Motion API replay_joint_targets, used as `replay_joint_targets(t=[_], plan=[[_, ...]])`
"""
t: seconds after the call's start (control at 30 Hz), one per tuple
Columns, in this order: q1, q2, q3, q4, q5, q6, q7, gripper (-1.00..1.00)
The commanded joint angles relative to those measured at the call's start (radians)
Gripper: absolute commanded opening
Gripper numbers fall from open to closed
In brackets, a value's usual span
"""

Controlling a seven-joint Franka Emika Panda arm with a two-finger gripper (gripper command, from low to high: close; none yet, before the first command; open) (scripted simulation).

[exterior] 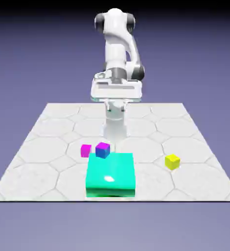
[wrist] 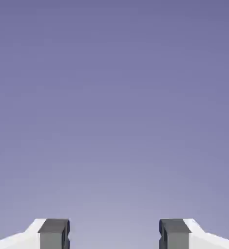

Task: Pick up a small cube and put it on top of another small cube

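Hand [exterior: 116,109] open and empty; we see the pink cube [exterior: 85,151] left of the surface's [exterior: 53,186] middle, apparently just beside the blue cube [exterior: 103,150], which our fingers could bump if we come down off-centre.

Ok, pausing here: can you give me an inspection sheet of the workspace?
Surface: white table with thin dark lines in a tile-like pattern.
Job's things: magenta cube on the table, left of middle in the exterior view; yellow cube apart on that view's right; not stacked.
Clutter: teal block near the middle; blue cube with a purple top at its far edge, whether resting on it cannot be told.
Gripper: open, nothing between the fingertips, raised above the table; hand view shows only backdrop beyond them.
Cables: nothing seen.
Surroundings: plain blue-violet backdrop, darkening to black at the top.
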Motion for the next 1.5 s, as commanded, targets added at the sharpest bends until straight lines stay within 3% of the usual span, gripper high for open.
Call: replay_joint_targets(t=[0.0, 0.5, 0.83, 0.87, 1.17, 1.37, 1.47], plan=[[-0.023, 0.034, -0.031, 0.0, 0.031, -0.044, 0.018, 0.0], [-0.375, 0.548, -0.488, 0.006, 0.493, -0.696, 0.283, 0.0], [-0.394, 0.787, -0.337, 0.018, 0.823, -0.582, 0.061, 0.0], [-0.394, 0.787, -0.337, 0.018, 0.823, -0.582, 0.061, -1.0], [-0.38, 0.555, -0.493, 0.006, 0.499, -0.704, 0.287, -1.0], [-0.318, 0.633, -0.313, 0.071, 0.29, -0.757, 0.251, -1.0], [-0.385, 0.663, -0.276, 0.118, 0.159, -0.754, 0.12, -1.0]])
